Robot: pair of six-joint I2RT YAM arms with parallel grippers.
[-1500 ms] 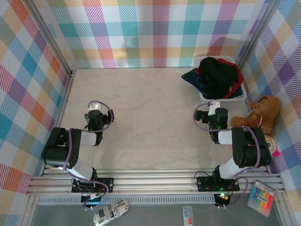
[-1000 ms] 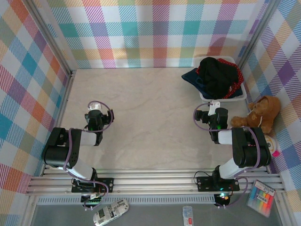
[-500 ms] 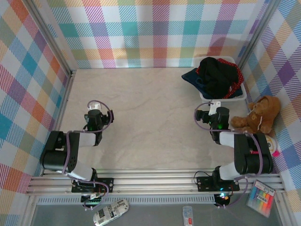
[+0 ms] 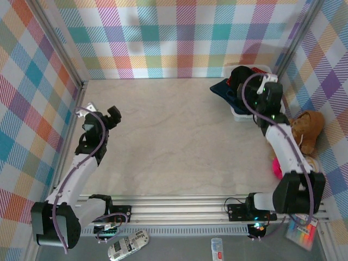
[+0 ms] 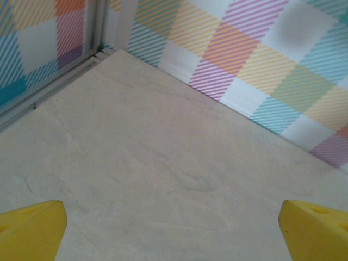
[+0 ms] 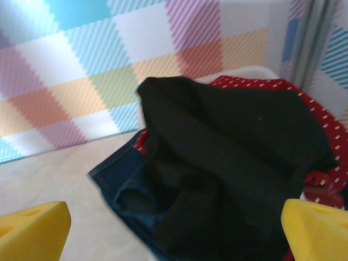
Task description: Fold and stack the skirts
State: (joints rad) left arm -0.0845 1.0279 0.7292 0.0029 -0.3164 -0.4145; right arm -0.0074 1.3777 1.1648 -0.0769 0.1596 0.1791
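The step in hand looks like the first pick, since no skirt is folded yet. The skirts lie heaped in the white basket (image 4: 237, 112): the black skirt (image 6: 228, 163) on top, the red dotted skirt (image 6: 321, 125) beneath it, and the denim skirt (image 6: 122, 190) hanging over the basket's rim toward the desk (image 4: 174, 136). The right claw (image 6: 174, 234) hovers at the basket, wide open and empty, with the black skirt just ahead of it. The next move, I think, is to descend and close on the black cloth. The left claw (image 4: 100, 112), also open and empty, is well apart from the basket.
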